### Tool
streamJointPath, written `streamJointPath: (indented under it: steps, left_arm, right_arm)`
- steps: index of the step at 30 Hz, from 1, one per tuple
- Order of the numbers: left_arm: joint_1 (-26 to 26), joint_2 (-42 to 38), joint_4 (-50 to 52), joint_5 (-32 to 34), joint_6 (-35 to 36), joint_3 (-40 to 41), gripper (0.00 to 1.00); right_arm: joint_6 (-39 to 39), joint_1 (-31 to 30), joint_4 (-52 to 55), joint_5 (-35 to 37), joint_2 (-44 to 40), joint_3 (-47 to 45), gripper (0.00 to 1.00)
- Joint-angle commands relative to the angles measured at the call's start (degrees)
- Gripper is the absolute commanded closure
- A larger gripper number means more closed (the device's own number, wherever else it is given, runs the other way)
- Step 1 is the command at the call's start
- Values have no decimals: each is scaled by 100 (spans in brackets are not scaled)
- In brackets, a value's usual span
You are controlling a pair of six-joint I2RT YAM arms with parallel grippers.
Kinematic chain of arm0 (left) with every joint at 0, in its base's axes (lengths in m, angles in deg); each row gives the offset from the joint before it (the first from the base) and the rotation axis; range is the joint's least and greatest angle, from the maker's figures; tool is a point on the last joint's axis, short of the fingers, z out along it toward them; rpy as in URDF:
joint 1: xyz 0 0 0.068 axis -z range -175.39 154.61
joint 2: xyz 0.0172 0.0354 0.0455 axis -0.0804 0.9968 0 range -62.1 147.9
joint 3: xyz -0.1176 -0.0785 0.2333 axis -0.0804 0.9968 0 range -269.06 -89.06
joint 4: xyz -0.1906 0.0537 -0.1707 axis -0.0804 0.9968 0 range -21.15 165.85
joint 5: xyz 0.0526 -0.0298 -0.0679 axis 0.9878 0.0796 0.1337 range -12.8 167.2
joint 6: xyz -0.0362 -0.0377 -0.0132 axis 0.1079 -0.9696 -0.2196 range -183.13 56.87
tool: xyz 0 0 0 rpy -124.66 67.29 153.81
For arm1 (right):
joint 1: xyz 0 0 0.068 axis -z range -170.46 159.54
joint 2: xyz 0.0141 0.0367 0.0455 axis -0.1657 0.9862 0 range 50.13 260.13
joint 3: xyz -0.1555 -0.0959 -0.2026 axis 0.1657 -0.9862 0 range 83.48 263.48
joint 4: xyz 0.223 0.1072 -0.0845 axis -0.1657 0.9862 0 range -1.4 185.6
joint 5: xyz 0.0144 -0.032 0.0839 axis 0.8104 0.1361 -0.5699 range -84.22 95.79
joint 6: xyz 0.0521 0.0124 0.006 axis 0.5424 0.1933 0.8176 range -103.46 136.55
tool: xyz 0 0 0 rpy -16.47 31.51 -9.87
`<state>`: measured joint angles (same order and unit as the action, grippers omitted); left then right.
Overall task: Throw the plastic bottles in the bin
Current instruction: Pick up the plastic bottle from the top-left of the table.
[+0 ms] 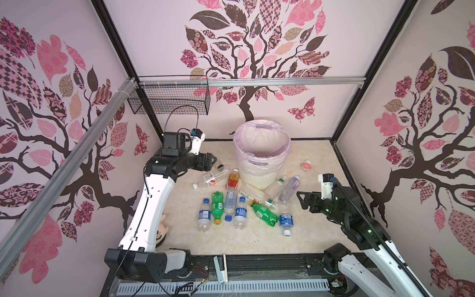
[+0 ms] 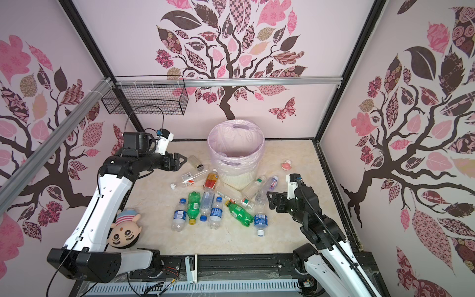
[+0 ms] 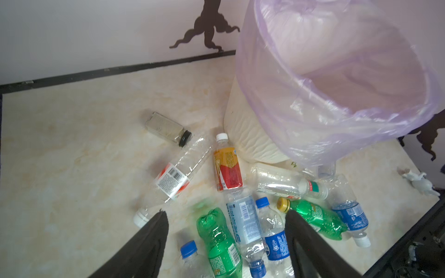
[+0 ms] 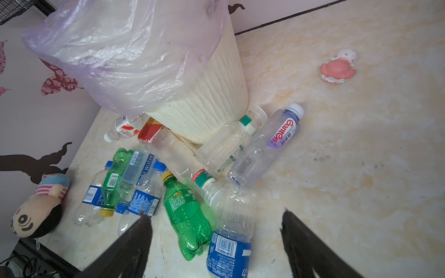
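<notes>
Fingers (image 4: 142, 231) of right gripper (image 1: 301, 200) are held apart, empty | left gripper (image 1: 214, 161) is likewise spread, farther off | blue-labelled bottle (image 1: 286, 221) is found just near-left of right gripper, long axis seemingly near-far | bin (image 1: 258, 178) is set beyond.

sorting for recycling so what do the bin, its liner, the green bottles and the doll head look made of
Bin: likely rigid plastic, matte cream-white; moulded ribs.
Liner: thin plastic film, translucent pink, glossy; it wrinkles and folds over the rim.
Green bottles: thin see-through plastic, shiny; dented, with glints.
Doll head: probably stuffed fabric, matte and soft-edged.
</notes>
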<state>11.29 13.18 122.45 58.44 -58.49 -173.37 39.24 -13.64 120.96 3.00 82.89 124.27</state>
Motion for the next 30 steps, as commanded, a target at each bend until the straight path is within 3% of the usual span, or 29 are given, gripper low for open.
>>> streamJointPath:
  steps: [1, 22, 30]
  left_arm:
    - [-3, 74, 131, 418, 341, 346, 20]
    - [67, 1655, -191, 1453, 564, 585, 22]
    - [121, 2064, -746, 1296, 353, 569, 23]
  right_arm:
    - [-29, -19, 87, 6, -72, 11, 14]
    - [7, -16, 69, -80, -223, -98, 13]
    - [-11, -13, 82, -95, -256, -98, 13]
